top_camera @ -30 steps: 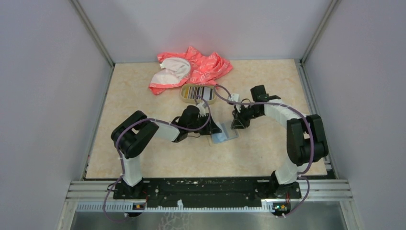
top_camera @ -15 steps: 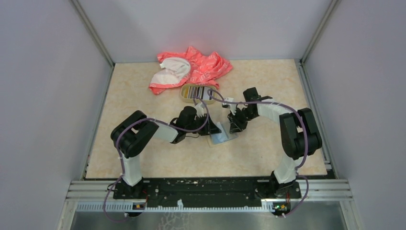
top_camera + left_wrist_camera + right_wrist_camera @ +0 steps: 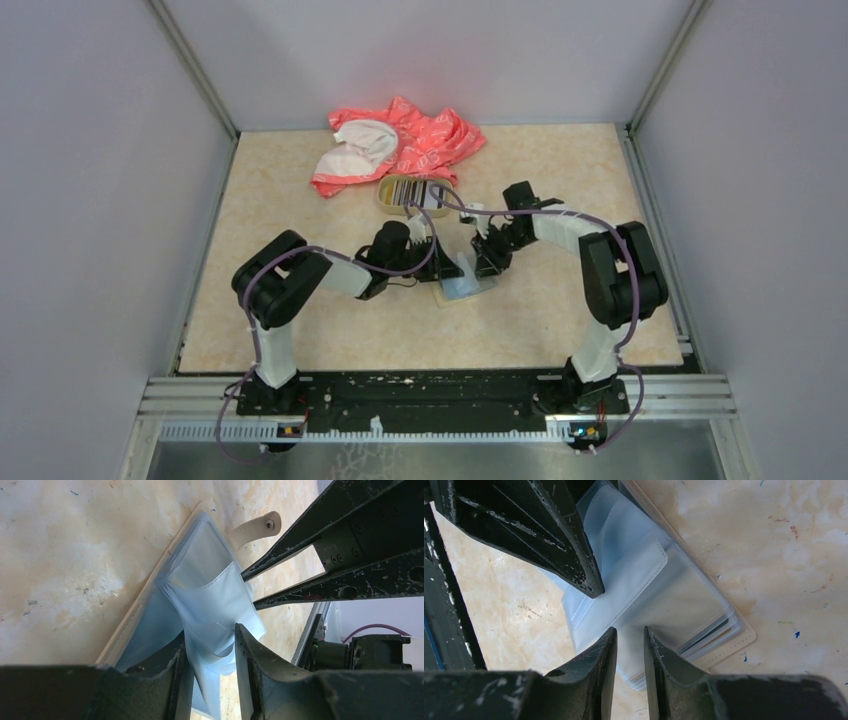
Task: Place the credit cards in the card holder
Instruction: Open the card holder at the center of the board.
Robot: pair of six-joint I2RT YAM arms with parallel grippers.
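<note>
Two grippers at open card holder (image 3: 468, 287), table (image 3: 300, 310) centre | long axis diagonal, near-left to far-right | left gripper (image 3: 210, 635) fingers astride clear sleeve (image 3: 200, 580), right gripper (image 3: 630, 630) narrowly parted over sleeve edge; pinch unclear | credit cards (image 3: 414, 191) in tray (image 3: 383, 198) beyond

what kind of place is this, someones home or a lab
Most likely a lab robot cell: a left arm and a right arm bolted to a metal rail, plain grey walls boxing in a beige tabletop, and staged props on it: a card holder and a tray of cards.
</note>
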